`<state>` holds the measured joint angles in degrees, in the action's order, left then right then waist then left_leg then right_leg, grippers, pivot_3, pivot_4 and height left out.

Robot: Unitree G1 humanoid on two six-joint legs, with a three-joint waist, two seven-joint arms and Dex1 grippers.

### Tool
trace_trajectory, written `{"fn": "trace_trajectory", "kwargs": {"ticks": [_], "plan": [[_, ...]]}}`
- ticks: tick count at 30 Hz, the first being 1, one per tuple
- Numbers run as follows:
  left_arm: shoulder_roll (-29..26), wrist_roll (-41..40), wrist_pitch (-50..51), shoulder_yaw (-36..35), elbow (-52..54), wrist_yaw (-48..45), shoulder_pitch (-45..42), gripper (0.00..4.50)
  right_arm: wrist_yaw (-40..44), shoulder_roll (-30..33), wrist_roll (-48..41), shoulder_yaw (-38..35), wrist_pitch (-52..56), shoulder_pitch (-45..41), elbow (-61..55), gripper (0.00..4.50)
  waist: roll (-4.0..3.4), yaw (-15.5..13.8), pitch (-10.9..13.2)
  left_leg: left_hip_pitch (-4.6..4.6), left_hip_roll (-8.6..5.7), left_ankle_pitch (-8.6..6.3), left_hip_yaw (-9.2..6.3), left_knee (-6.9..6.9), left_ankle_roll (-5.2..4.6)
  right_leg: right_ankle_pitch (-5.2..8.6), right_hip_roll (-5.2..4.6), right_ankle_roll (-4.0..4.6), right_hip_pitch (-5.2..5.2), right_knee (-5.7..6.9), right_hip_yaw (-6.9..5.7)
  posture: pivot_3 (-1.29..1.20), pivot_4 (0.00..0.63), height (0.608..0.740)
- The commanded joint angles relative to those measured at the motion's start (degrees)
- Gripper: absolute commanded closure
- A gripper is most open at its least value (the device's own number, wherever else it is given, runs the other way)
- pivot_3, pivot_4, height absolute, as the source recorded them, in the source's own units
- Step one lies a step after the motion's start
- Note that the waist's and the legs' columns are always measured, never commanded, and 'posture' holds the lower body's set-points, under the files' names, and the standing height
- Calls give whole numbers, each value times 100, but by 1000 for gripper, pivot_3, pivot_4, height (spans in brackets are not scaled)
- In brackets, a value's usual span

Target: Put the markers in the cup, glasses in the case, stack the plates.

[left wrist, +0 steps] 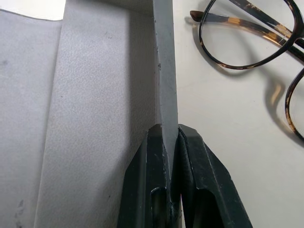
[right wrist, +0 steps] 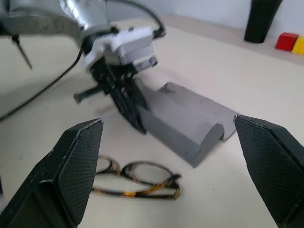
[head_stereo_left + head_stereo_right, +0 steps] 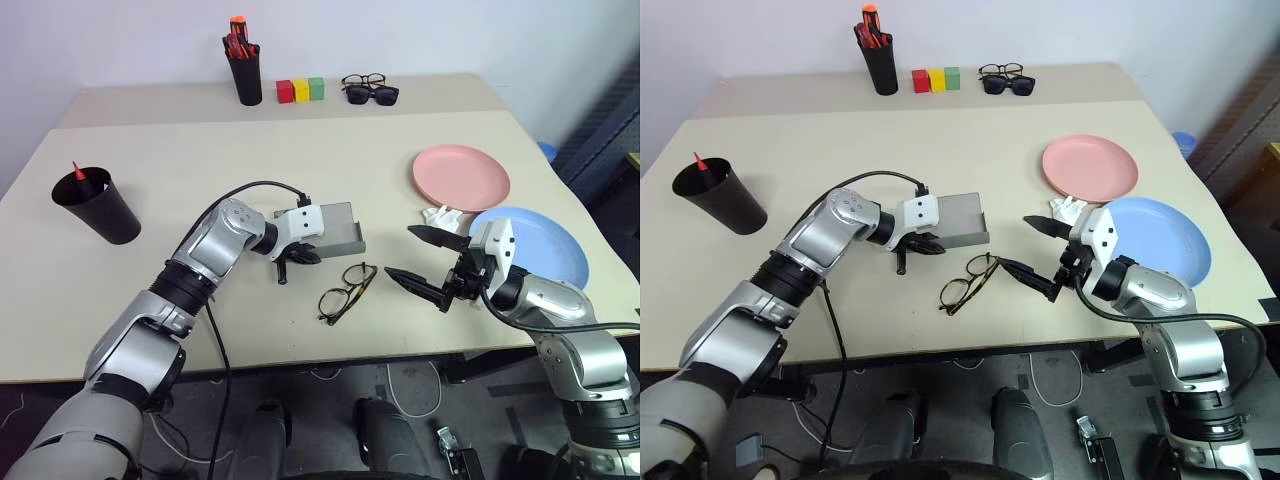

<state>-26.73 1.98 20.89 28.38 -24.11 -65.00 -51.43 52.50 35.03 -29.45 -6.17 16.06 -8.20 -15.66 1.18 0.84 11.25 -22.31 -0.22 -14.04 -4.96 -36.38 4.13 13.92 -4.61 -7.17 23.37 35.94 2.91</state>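
Left gripper (image 3: 293,262): its jaws are clenched on the near wall of the case (image 3: 335,228), pinching the thin grey edge between both fingers, as the left wrist view shows.
Case: grey, lying open near the middle of the table (image 3: 200,160), just beyond the glasses.
Glasses (image 3: 347,291): thin dark frame with clear lenses, flat on the table just in front of the case, between the two grippers and touching neither.
Right gripper (image 3: 420,258): jaws released and spread wide, holding nothing, pointing toward the glasses and case from the right side.
Cup (image 3: 98,207): black, standing near the left edge of the table, well apart from the case.
Marker in cup (image 3: 76,171): a red tip sticks up above the rim; the rest of it is hidden, so its body cannot be made out.
Pink plate (image 3: 461,176): on the right part of the table.
Blue plate (image 3: 545,245): beside the pink one, nearer the robot; whether the rims touch is hard to tell.
Far edge: black pen holder (image 3: 245,72) with red-orange pens, coloured blocks (image 3: 300,90), sunglasses (image 3: 372,94).
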Motion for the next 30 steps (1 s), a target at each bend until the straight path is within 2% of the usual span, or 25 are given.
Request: {"fn": "trace_trajectory", "kwargs": {"ticks": [1,11,19,30], "plan": [[45,193,-199,-9,-203,-43,-83,4283,102,113,67,-66,-197,36,-168,0,0,2,0,0,0,0,0,-1,-1,1,0,-1,0,0,0,0,150,740],[115,231,37,-168,90,-25,58,4283,110,106,124,-87,-240,96,-208,0,0,2,0,-3,0,1,0,-17,-1,0,0,-1,-5,4,0,0,150,740],[-61,152,798,-260,1198,-86,421,4283,140,78,151,-77,-278,40,-129,0,0,16,0,-5,0,-2,-1,-15,-5,-5,0,-4,-2,6,0,0,150,740],[-247,140,1028,-291,1481,-101,509,4283,355,113,347,81,-440,69,-23,0,0,22,0,-5,0,-2,-1,-16,-6,-2,0,-1,-1,5,0,0,150,740]]}}
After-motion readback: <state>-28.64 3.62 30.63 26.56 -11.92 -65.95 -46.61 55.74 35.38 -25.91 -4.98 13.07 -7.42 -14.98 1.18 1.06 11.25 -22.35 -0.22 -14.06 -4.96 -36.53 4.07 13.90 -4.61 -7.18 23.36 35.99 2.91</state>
